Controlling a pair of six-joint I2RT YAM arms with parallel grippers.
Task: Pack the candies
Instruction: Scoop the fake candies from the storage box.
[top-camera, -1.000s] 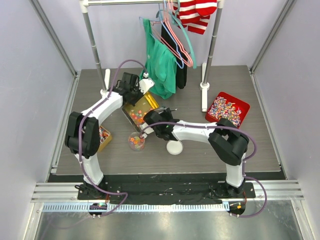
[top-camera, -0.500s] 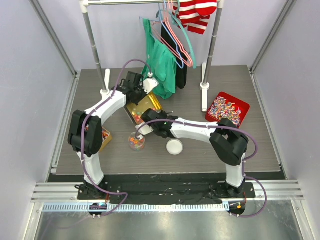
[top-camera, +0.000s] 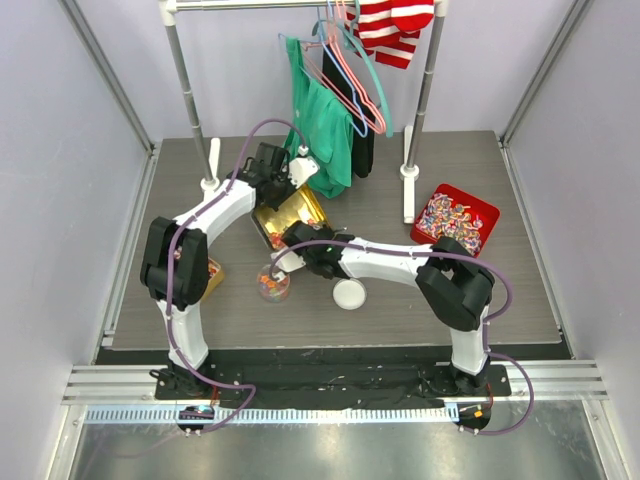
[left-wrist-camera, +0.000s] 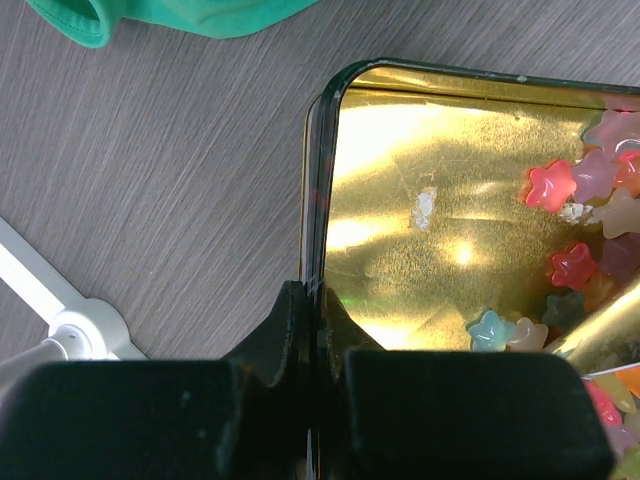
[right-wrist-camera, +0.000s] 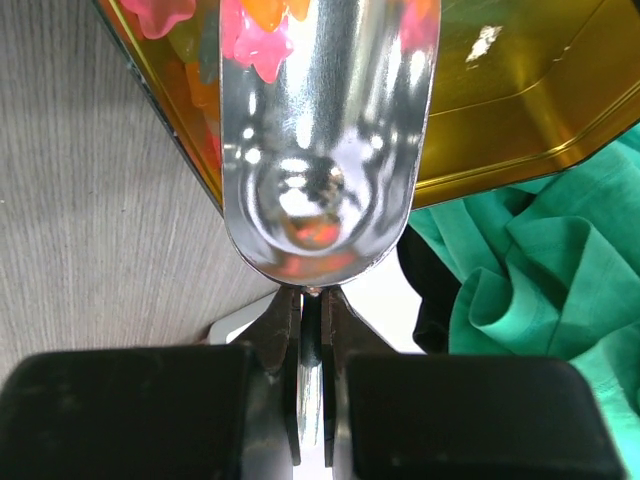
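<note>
A large gold tin (top-camera: 296, 212) lies behind the arms, with small star-shaped candies (left-wrist-camera: 574, 266) in red, pink, yellow and blue gathered at one end. My left gripper (left-wrist-camera: 316, 300) is shut on the tin's rim, one finger inside and one outside. My right gripper (right-wrist-camera: 314, 300) is shut on the handle of a metal scoop (right-wrist-camera: 325, 130). The scoop's bowl holds a few candies and its front edge is among the candies (right-wrist-camera: 255, 45) in the tin (right-wrist-camera: 520, 110). A clear cup (top-camera: 272, 284) partly filled with candies stands just in front of the tin.
A white lid (top-camera: 350, 293) lies right of the cup. A red tray (top-camera: 456, 218) of wrapped candies is at right. A smaller gold tin (top-camera: 210, 276) is half hidden under my left arm. Green clothes (top-camera: 322, 125) hang from a rack behind the tin.
My left gripper has moved slightly back and right with the tin's rim, and the tin's candies now sit at its near end. My right gripper has shifted left, bringing the scoop into them.
</note>
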